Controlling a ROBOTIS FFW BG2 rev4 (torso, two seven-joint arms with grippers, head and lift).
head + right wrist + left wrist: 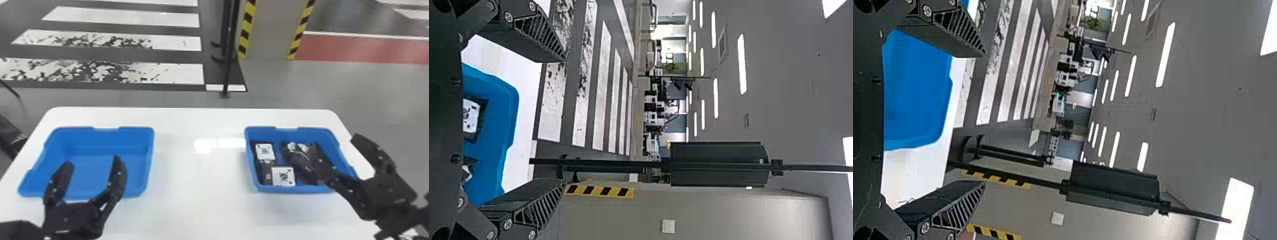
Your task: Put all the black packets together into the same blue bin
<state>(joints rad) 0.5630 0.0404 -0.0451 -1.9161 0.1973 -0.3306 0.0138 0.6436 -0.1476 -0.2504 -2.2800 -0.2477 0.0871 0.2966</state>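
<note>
A white desk (198, 178) carries the left blue bin (107, 137) at lower left and the right blue bin (330, 138) at lower right. The left gripper (93, 160) and right gripper (336, 143) are both spread, holding nothing. The black packets (283, 176) sit in the right blue bin, left of the nearer right gripper; their long axes are unclear. Any next grasp would likely go leftward, down.

Honestly can't read a single word or number here. The black packets (253, 150) in the blue bin (297, 189) on the right have white labels (283, 176), but the dark print is just too small to make out.
</note>
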